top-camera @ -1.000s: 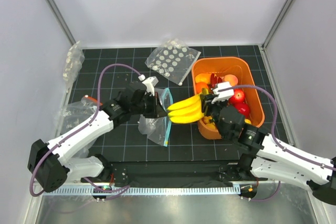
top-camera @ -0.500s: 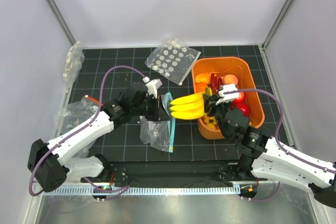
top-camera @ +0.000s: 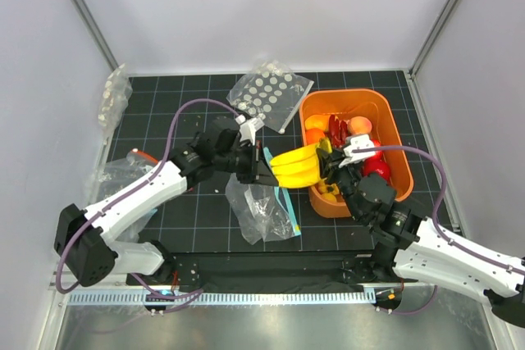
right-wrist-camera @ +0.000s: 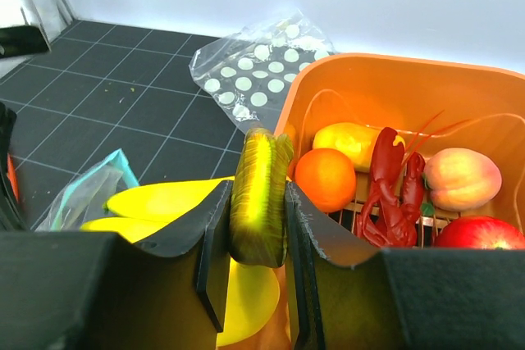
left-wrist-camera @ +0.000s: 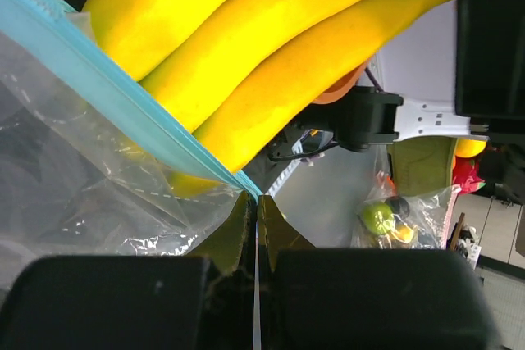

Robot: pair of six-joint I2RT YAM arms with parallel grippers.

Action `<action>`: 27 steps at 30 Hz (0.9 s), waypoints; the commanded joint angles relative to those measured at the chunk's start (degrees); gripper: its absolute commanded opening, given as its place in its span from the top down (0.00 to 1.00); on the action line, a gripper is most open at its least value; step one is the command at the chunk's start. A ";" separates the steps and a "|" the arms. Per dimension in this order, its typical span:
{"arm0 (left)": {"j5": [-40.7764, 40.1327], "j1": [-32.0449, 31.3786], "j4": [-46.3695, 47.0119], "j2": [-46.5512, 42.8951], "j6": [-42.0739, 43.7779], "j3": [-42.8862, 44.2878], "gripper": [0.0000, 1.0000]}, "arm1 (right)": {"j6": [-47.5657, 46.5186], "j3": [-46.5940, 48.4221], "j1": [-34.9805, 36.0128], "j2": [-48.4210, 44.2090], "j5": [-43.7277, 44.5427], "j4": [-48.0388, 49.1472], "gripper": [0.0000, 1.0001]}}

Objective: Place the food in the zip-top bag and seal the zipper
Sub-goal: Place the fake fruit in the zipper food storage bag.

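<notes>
Top external: right gripper (top-camera: 330,168) clamps the banana bunch (top-camera: 295,167) by its stem. Left gripper (top-camera: 261,176) pinches shut on the bag (top-camera: 261,212) at its zipper (top-camera: 285,198), banana tips just above those jaws. Nothing fully bagged; orange (right-wrist-camera: 326,179), mango (right-wrist-camera: 349,141) and sealing left.

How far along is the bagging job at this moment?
Done: nothing is fully bagged. In hand: the left gripper is shut on the light-blue zip strip of the clear crinkly bag, while the right gripper clamps the yellow toy banana bunch by its stem, tips at the mouth. Left: push bananas in, add the small round orange and yellow-orange mango-like piece from the orange plastic bin, seal.
</notes>
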 commanded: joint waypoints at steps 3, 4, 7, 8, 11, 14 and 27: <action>-0.49 -0.06 -4.76 -2.59 0.77 8.29 1.00 | 0.24 -0.45 0.18 -1.83 -4.84 4.17 0.99; -1.10 -0.06 -7.03 -2.41 1.30 9.26 1.00 | 0.42 -0.45 0.18 -2.26 -8.16 4.09 0.99; -4.96 -0.06 -10.99 -0.92 4.20 12.34 1.00 | 0.24 -0.97 0.19 -3.58 -11.87 4.26 0.99; -6.02 -0.06 -11.45 -0.57 4.99 12.70 1.00 | 0.24 -1.24 0.27 -4.81 -14.75 4.61 0.99; -10.15 -0.06 -11.19 -0.12 5.43 12.26 1.00 | -0.46 -2.21 0.27 -6.31 -20.99 5.58 0.99; -10.60 -0.06 -9.52 0.49 7.10 11.82 1.00 | -0.72 -2.12 0.27 -5.79 -24.44 5.93 0.99; 2.75 -0.06 7.94 -2.40 7.20 1.11 1.00 | 0.50 -2.73 0.27 -4.74 -29.81 7.33 0.99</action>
